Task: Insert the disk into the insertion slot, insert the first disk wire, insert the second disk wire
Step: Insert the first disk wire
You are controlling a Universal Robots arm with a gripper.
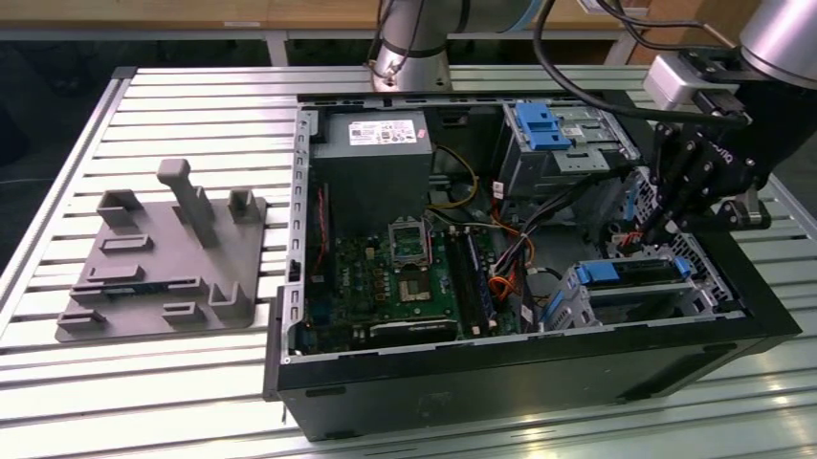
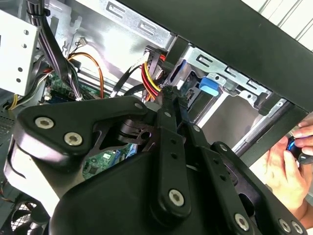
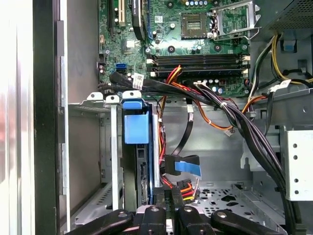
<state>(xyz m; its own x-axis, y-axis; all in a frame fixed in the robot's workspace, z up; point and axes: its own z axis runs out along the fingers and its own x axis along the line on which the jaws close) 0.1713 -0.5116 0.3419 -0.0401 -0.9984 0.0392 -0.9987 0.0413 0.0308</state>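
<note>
1. Beside the disk's cage, near the middle of the case's end on the exterior view's right, the claw (image 1: 656, 231) hangs from the arm (image 1: 770, 36) and points down among the cabling.
2. The claw (image 2: 167, 94) is narrow: in the second wrist view its fingers draw together to a point. Whether anything is pinched between them, I cannot tell.
3. Nearest the claw (image 3: 168, 208) in the first wrist view is a red, yellow and black wire bundle (image 3: 186, 188), just beside the tips. The second wrist view shows the same bundle (image 2: 149, 80) close to the tips.
4. A black cable with a blue end (image 3: 188, 169) lies near that bundle, close against the disk's side. Whether it is plugged in cannot be told.
5. The disk (image 3: 136, 128) sits in the slot (image 3: 90, 104), seen edge-on, with its blue carrier tab at the cage's mouth. In the exterior view the disk (image 1: 634, 272) lies inside the cage with its blue frame showing.
6. Farther into the case are the motherboard (image 1: 408, 277), a taller bay (image 1: 542, 124) with a blue latch, and the grey power supply (image 1: 373, 153).
7. Outside the case's black wall, a hand (image 2: 288, 156) touches a small blue object.
8. Well apart, on the exterior view's left, a grey fixture (image 1: 166, 258) rests on the slatted tabletop (image 1: 191, 96).
</note>
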